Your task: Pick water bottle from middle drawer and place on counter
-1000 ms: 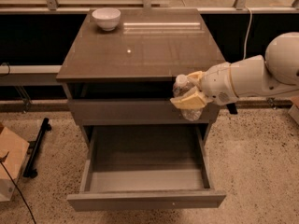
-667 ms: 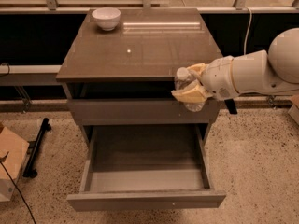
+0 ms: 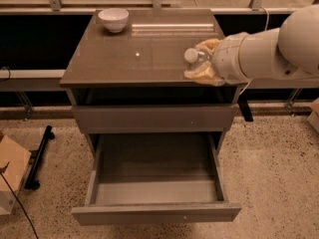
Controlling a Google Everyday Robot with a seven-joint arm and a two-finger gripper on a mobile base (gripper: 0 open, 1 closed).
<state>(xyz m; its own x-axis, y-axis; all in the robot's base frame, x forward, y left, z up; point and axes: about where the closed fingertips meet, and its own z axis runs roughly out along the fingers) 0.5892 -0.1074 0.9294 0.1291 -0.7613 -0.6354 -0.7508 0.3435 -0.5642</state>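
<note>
Since the cabinet is viewed from above and in front, the counter is seen whole as a glossy brown-grey slab, and most of its surface is offered as free room for a placement. Below it a closed drawer front is seen, and under that the middle drawer is drawn fully out. Its grey inside is shown bare, so the pick is judged to be done and only the placing is judged to remain.

From the right edge of the view the white arm is reached in across the counter's right side, roughly level with the slab, so that the load can be carried over the top rather than over the open drawer. At its end the gripper is positioned over the right front part of the counter. Its yellowish fingers are closed around the water bottle, which is held lying over with its white cap turned toward the left.

Whether the bottle is touching the slab or is held just above it cannot be told. A white bowl is set at the far left corner, well apart from the gripper, so it is not expected to be disturbed.
</note>
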